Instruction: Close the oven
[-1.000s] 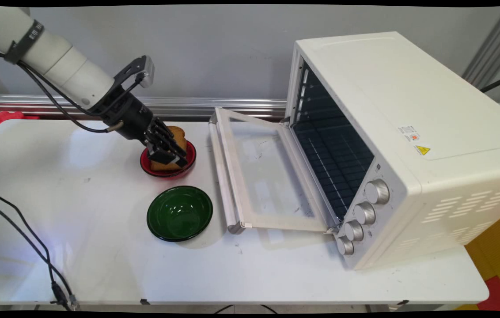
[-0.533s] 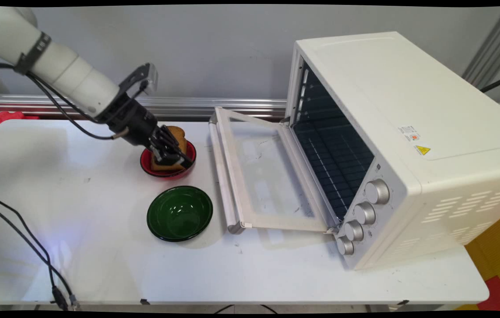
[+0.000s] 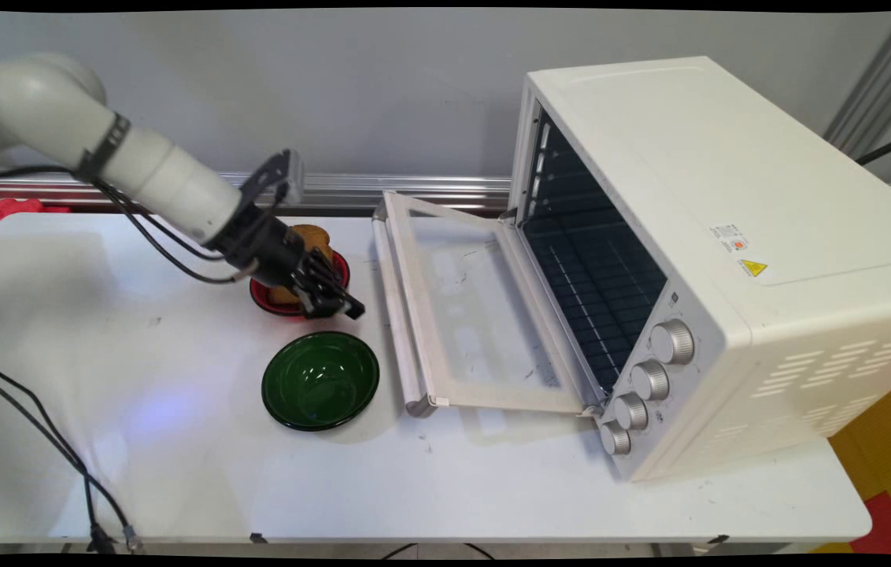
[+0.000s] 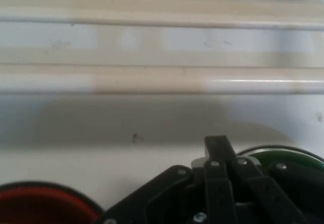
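My black gripper [image 3: 347, 309] is shut on nothing and hangs low over the table, just right of and in front of the red bowl [image 3: 260, 297]. A slice of brown toast [image 3: 313, 235] leans in that bowl, partly hidden behind my wrist. The fingertips point toward the handle [image 3: 394, 307] of the oven's lowered door [image 3: 469, 307]. In the hand view the closed gripper [image 4: 216, 145] rises from the bottom edge and faces the cream handle bar [image 4: 162, 79]. There the red bowl [image 4: 45, 203] shows at lower left and the green bowl [image 4: 291, 155] at lower right.
An empty green bowl [image 3: 319, 380] sits nearer the table's front than the red one. A white toaster oven [image 3: 729, 236] stands at the right with its glass door lying open toward the bowls. Black cables [image 3: 36, 409] trail over the table's left side.
The gripper has left its place over the toast in the red bowl and moved right, forward and lower toward the oven door handle. The toast stays in the bowl.
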Controlling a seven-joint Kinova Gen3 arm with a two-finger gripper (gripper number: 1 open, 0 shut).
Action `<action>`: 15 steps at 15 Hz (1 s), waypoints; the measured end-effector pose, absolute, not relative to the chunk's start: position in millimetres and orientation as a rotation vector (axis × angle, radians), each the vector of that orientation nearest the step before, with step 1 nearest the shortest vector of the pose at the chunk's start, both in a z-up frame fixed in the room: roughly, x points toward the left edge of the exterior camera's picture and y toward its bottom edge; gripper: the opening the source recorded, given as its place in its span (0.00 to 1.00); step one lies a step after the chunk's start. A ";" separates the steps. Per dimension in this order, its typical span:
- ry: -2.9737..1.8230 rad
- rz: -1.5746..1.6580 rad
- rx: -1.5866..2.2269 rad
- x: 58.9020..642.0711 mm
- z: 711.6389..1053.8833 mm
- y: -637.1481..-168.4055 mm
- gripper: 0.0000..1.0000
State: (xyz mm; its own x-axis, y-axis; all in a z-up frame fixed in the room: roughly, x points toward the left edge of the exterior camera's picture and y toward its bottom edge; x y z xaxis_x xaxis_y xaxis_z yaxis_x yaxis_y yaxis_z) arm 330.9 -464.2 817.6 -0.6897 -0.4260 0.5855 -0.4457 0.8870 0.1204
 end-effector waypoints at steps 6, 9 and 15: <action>-2.405 0.081 0.596 316.9 781.3 -470.3 0.00; -2.392 0.097 0.592 311.4 768.2 -473.8 0.00; -2.348 0.111 0.585 301.0 752.6 -480.6 0.00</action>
